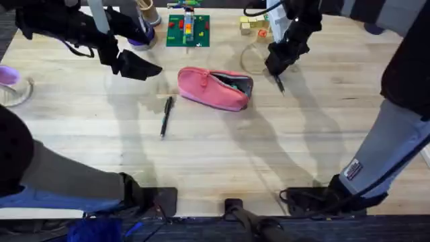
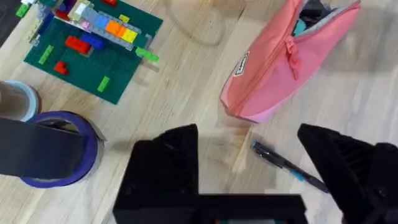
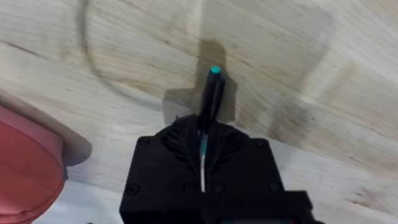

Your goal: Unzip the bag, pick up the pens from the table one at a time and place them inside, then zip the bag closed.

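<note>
Overhead, the right gripper (image 1: 277,72) pinches one pen (image 1: 279,83) beside the unzipped bag (image 1: 215,87), likely ready for insertion; the left gripper (image 1: 138,65) hovers open above the tabletop (image 1: 222,154) near the other pen (image 1: 166,115).

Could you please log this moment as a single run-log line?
pink fabric pouch: unzipped | right tool: shut on slim dark pen, beside pouch | left tool: open | second dark pen: on wooden table

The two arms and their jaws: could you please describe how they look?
Both arms are black and grey with jointed segments. The left gripper has broad, blocky matte black jaws, seen as flat angular slabs in the left wrist view. The right gripper is also black, its jaws rising from a squarish body with small screws. Thin dark cables run along the arms.
</note>
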You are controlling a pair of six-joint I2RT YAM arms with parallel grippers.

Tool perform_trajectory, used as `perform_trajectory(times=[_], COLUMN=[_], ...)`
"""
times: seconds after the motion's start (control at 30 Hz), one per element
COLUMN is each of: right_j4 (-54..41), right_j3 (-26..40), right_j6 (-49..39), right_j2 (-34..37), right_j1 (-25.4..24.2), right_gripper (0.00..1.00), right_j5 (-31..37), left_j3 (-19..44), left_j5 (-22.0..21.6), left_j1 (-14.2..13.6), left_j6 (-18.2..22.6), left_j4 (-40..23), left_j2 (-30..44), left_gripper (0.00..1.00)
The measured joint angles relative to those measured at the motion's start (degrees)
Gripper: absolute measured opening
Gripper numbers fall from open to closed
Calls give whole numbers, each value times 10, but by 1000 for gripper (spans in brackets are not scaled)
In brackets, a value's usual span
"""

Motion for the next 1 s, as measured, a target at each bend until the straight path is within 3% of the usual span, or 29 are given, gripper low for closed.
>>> perform_trajectory(times=[0.3,0.57,0.8,1.0], right_j4=[-12,-15,-27,-70], right_j3=[-5,-5,-5,-5], right_j6=[-11,-54,-151,-279], right_j2=[-23,-144,-220,-233], right_j1=[7,15,61,122], right_gripper=[34,34,33,33], right_j5=[-18,-27,-27,-28], left_j3=[0,0,0,0], left_j5=[0,0,0,0], left_j1=[0,0,0,0], left_j6=[0,0,0,0], left_j4=[0,0,0,0], left_j2=[0,0,0,0], left_gripper=[993,993,993,993])
